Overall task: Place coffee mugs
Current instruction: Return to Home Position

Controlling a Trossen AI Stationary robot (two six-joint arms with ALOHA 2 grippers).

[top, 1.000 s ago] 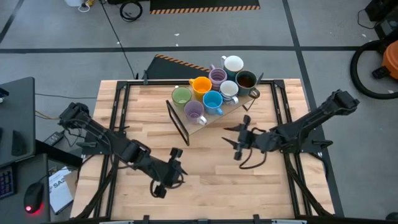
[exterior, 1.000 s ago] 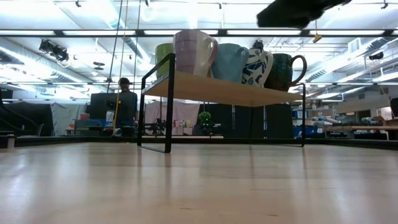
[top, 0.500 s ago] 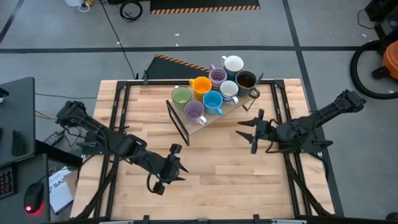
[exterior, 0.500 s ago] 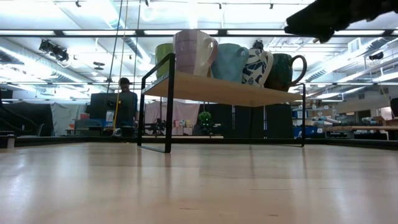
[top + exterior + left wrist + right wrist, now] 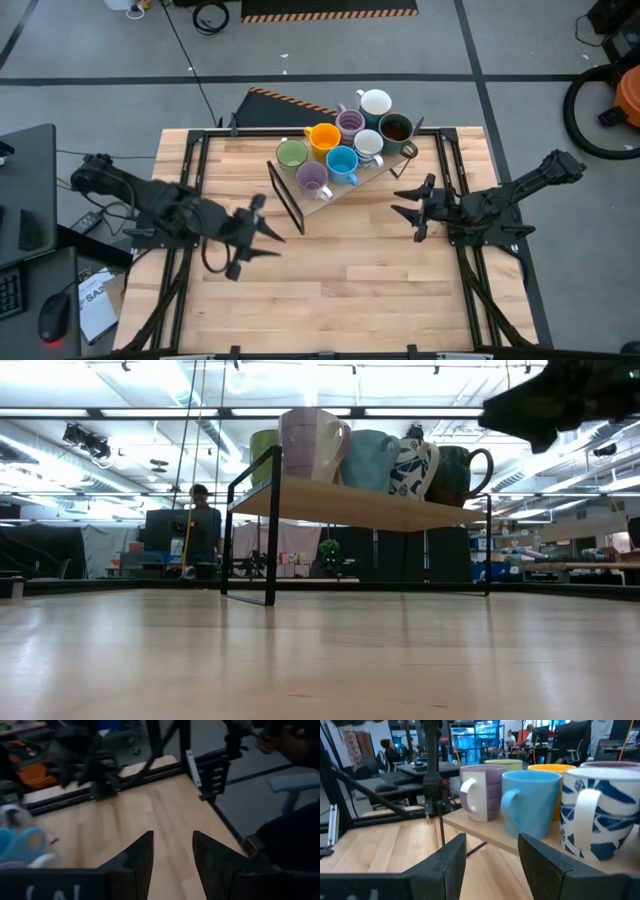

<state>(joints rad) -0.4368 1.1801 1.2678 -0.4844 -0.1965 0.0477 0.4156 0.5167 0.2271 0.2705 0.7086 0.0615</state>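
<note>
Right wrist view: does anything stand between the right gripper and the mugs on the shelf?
Nothing visible does. The right gripper, jaws open, faces the lilac mug and blue mug on the shelf, with only bare table between. The left gripper hangs over the table's other side, clear of that line.

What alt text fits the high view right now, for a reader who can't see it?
Seen from above, eight coffee mugs stand clustered on a small shelf at the far middle of a wooden table. The left gripper and the right gripper hang open and empty on either side of the shelf, touching nothing.
</note>
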